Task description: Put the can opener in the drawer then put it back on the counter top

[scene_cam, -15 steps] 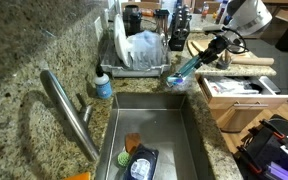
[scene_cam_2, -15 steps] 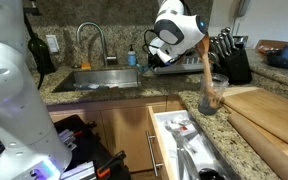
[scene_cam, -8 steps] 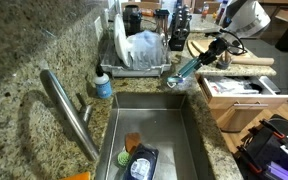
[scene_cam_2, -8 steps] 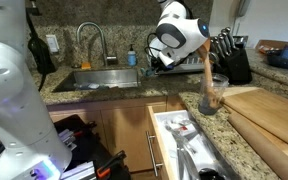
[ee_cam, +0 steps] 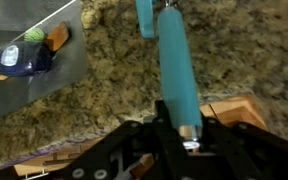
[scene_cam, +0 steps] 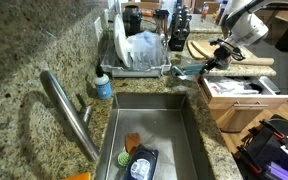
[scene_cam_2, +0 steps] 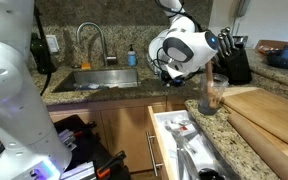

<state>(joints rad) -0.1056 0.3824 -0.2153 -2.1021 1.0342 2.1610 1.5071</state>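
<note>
- Faucet (scene_cam: pixel 69 112): farthest thing from your claw (scene_cam: pixel 207 64), right across the sink (scene_cam: pixel 169 125) from it.
- Soap bottle (scene_cam: pixel 103 86): blue, upright on the granite at the sink's corner, well apart from the claw.
- Sink contents: orange-brown item (scene_cam: pixel 132 141) and a blue-topped container (scene_cam: pixel 141 163) lie in the basin. In the wrist view both sit beyond the claw (ee_cam: pixel 179 128), off to one side of the teal handle.
- Dish rack (scene_cam: pixel 134 68): behind the sink with a white item in it, ahead of the claw, near the opener's far end.
- Can opener (scene_cam: pixel 188 70): the teal handle sticks straight out of the claw toward the counter by the dish rack. It is over the counter (ee_cam: pixel 94 110) strip between the sink and the drawer (scene_cam: pixel 239 92). It is low over the granite; can't tell if it touches.
- Claw state: you're clamped on the butt end of the handle, one finger on each side. The wrist view shows it clearly.
- Drawer: pulled open, just beside the claw on the side away from the sink, below counter level. There are utensils inside. The opener is outside it.
- Glass (scene_cam_2: pixel 212 95), knife block (scene_cam_2: pixel 229 60), cutting board (scene_cam_2: pixel 259 105): all on the counter past the claw (scene_cam_2: pixel 167 72) on the drawer side. The glass is nearest and the board farthest.
</note>
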